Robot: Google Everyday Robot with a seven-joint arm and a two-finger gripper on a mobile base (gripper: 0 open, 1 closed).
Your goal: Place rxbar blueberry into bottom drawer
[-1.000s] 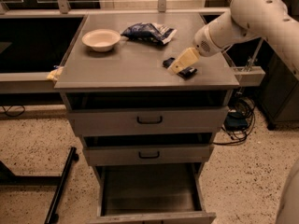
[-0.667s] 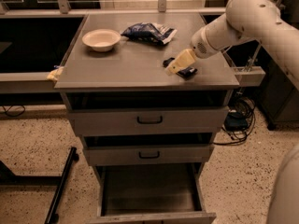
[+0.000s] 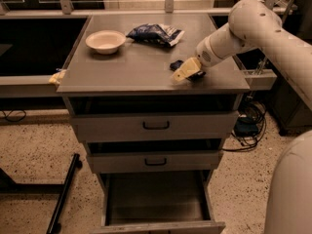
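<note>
The rxbar blueberry (image 3: pixel 176 64), a small dark navy bar, lies on the grey cabinet top (image 3: pixel 122 67) near its right front. My gripper (image 3: pixel 185 71), pale yellow at its tip, is down on the top right at the bar and covers much of it. Dark bits of wrapper show on both sides of it. The white arm reaches in from the upper right. The bottom drawer (image 3: pixel 156 196) is pulled out below, and its plain grey inside holds nothing.
A white bowl (image 3: pixel 105 40) and a crinkled blue-and-white bag (image 3: pixel 155 33) sit at the back of the top. Two shallower drawers with black handles (image 3: pixel 156 125) (image 3: pixel 155 162) stand slightly ajar. A black stand leg (image 3: pixel 63 196) lies on the floor at left, cables (image 3: pixel 248 128) at right.
My gripper has shifted slightly left and toward the front edge, staying at the bar. The drawers, bowl and bag have not moved.
</note>
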